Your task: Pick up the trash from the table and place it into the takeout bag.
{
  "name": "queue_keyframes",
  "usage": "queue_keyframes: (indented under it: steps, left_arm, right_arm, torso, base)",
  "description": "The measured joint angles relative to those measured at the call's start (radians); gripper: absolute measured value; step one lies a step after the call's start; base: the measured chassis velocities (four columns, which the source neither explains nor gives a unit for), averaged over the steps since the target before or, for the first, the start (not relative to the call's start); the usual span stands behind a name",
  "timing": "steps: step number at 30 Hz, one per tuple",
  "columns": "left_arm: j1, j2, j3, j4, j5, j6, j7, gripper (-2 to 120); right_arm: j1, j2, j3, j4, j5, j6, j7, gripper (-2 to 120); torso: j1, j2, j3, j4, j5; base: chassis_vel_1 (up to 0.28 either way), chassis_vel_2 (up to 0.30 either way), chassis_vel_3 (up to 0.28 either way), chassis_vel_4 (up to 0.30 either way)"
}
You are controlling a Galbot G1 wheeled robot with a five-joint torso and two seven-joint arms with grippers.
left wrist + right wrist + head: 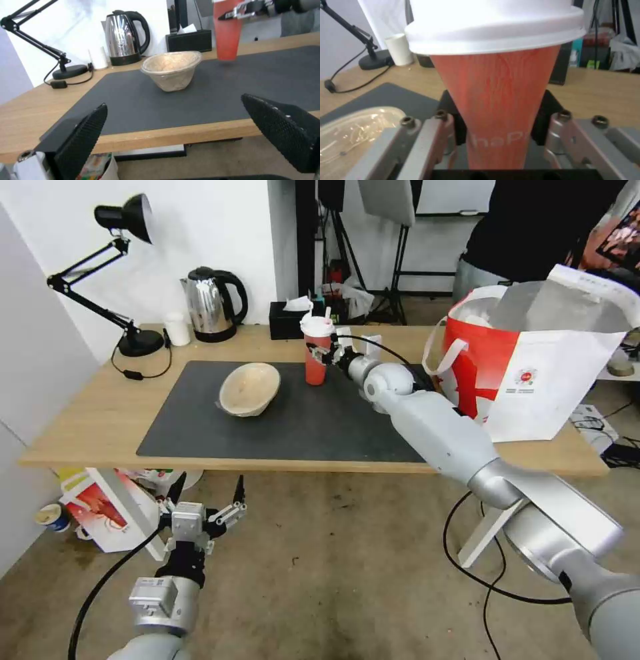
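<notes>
One cup (316,352) is held just above the mat (200,433) just right of the bowl (249,389), the right gripper's (325,355) fingers clamped on it. Lift it upright toward the bag (533,373). The left gripper (203,500), fingers apart, hangs below the tabletop (87,413).

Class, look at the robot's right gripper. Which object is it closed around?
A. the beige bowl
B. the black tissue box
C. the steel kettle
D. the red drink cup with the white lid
D: the right gripper has its pads on both sides of the red drink cup, which is held upright just above the dark mat; the beige bowl lies apart.
</notes>
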Motion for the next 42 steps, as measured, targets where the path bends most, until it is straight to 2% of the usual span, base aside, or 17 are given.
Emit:
queue_keyframes:
  steps: [3,7,8,11,13,17,18,22,28,31,32,35,42]
  left_arm:
    - [0.0,0.0,0.0,0.0,0.0,0.0,0.0,100]
    - [0.0,0.0,0.0,0.0,0.0,0.0,0.0,100]
    - [0.0,0.0,0.0,0.0,0.0,0.0,0.0,100]
    - [0.0,0.0,0.0,0.0,0.0,0.0,0.0,100]
    - [0.0,0.0,0.0,0.0,0.0,0.0,0.0,100]
    - [0.0,0.0,0.0,0.0,0.0,0.0,0.0,100]
    - [0.0,0.0,0.0,0.0,0.0,0.0,0.0,100]
    - [0.0,0.0,0.0,0.0,0.0,0.0,0.0,100]
    - [0.0,0.0,0.0,0.0,0.0,0.0,0.0,100]
    - [0.0,0.0,0.0,0.0,0.0,0.0,0.0,100]
    - [0.0,0.0,0.0,0.0,0.0,0.0,0.0,100]
    - [0.0,0.0,0.0,0.0,0.0,0.0,0.0,100]
    - [0.0,0.0,0.0,0.0,0.0,0.0,0.0,100]
  right_arm:
    - [0.03,-0.044,-0.001,0.064,0.036,-0.019,0.022,27]
    - [0.103,-0.148,0.0,0.216,0.123,-0.068,0.09,16]
    - [0.103,-0.148,0.0,0.216,0.123,-0.068,0.09,16]
    - [0.142,-0.241,0.002,0.346,0.19,-0.095,0.134,8]
    - [0.149,-0.27,0.005,0.378,0.206,-0.1,0.146,7]
    - [0.157,-0.41,0.019,0.541,0.29,-0.118,0.195,7]
    - [0.157,-0.41,0.019,0.541,0.29,-0.118,0.195,7]
    - [0.152,-0.529,0.048,0.67,0.35,-0.125,0.217,7]
    - [0.159,-0.6,0.07,0.717,0.387,-0.134,0.231,7]
    - [0.176,-0.699,0.089,0.711,0.418,-0.142,0.237,7]
    - [0.176,-0.699,0.089,0.711,0.418,-0.142,0.237,7]
    - [0.164,-0.776,0.117,0.663,0.426,-0.151,0.235,7]
    - [0.12,-0.834,0.156,0.537,0.402,-0.152,0.198,7]
  torso:
    - [0.0,0.0,0.0,-0.0001,-0.0004]
    - [0.0,0.0,0.0,-0.0001,-0.0003]
    - [0.0,0.0,0.0,-0.0001,-0.0003]
    - [0.0,0.0,0.0,0.0,-0.0001]
    - [0.0,0.0,0.0,0.0001,-0.0002]
    - [0.0,0.0,0.0,-0.0001,0.0003]
    - [0.0,0.0,0.0,-0.0001,0.0003]
    - [0.0,0.0,0.0,-0.0002,0.0]
    - [0.0,0.0,0.0,0.0001,-0.0002]
    - [0.0,0.0,0.0,0.0,-0.0001]
    - [0.0,0.0,0.0,0.0,-0.0001]
    - [0.0,0.0,0.0,-0.0003,-0.0001]
    - [0.0,0.0,0.0,-0.0002,0.0]
  base:
    - [0.0,0.0,0.0,0.0]
    - [0.0,0.0,0.0,0.0]
    - [0.0,0.0,0.0,0.0]
    - [0.0,0.0,0.0,0.0]
    - [0.0,0.0,0.0,0.0]
    - [0.0,0.0,0.0,0.0]
    - [0.0,0.0,0.0,0.0]
    - [0.0,0.0,0.0,0.0]
    - [0.0,0.0,0.0,0.0]
    - [0.0,0.0,0.0,0.0]
    - [0.0,0.0,0.0,0.0]
    - [0.0,0.0,0.0,0.0]
    - [0.0,0.0,0.0,0.0]
